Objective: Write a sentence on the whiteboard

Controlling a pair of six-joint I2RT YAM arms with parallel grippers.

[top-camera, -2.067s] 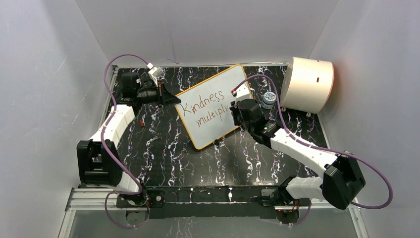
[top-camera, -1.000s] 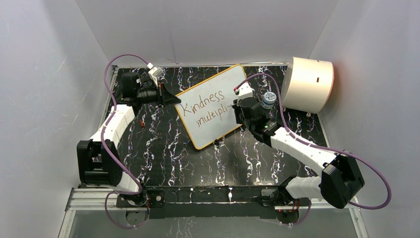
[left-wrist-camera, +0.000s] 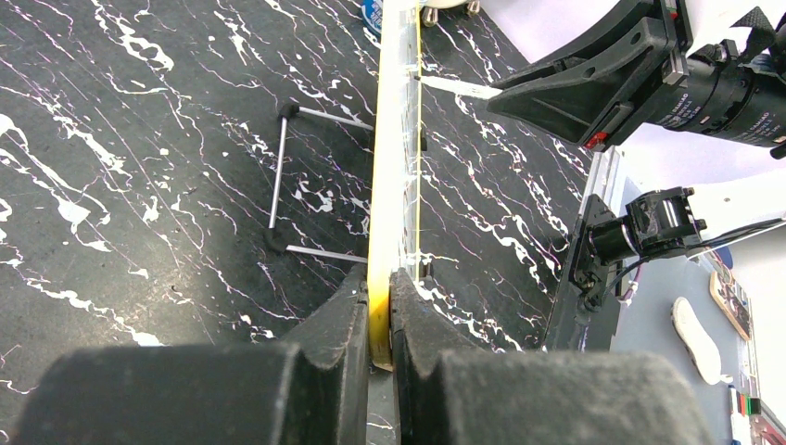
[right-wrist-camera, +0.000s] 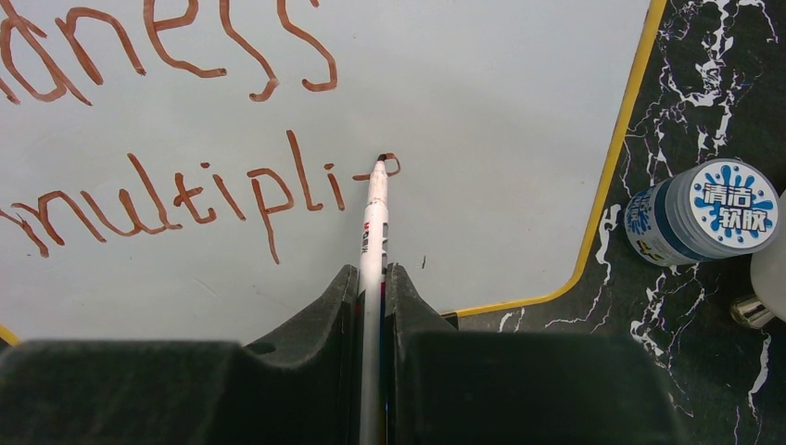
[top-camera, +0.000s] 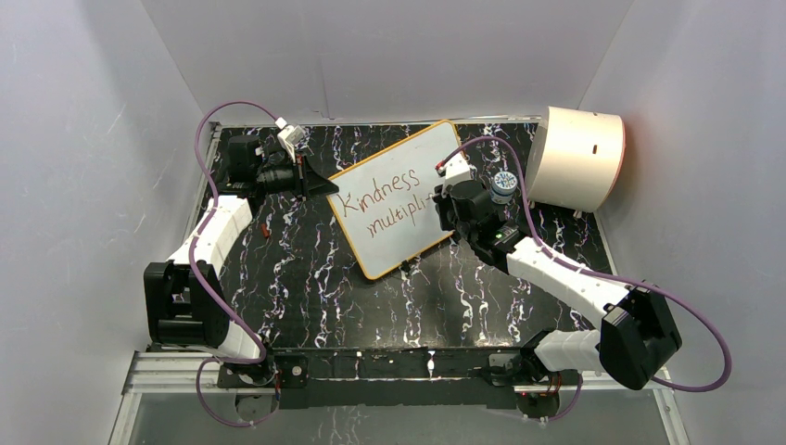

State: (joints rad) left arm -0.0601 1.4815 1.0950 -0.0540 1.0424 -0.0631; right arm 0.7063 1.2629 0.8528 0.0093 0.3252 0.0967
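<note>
- The right gripper [right-wrist-camera: 372, 278] is clamped tight on a slim white marker pen [right-wrist-camera: 375, 218]. The pen's dark tip touches the flat white whiteboard with the orange-yellow rim [right-wrist-camera: 519, 83].
- The dark red handwritten sentence [right-wrist-camera: 195, 199] has "Kindness" complete, with "multipli" below it. A first stroke of the next letter sits at the tip — by my judgement only the closing "es" is left.
- The left gripper [left-wrist-camera: 375, 301] is closed on the whiteboard's rim — steadying it on the black marbled mat [left-wrist-camera: 139, 139].

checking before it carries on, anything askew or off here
Only the whiteboard: it sits skewed on the mat, left gripper clamped on its rim, so the sentence runs slanted. Right gripper holds the marker to it; nothing spilled.
</note>
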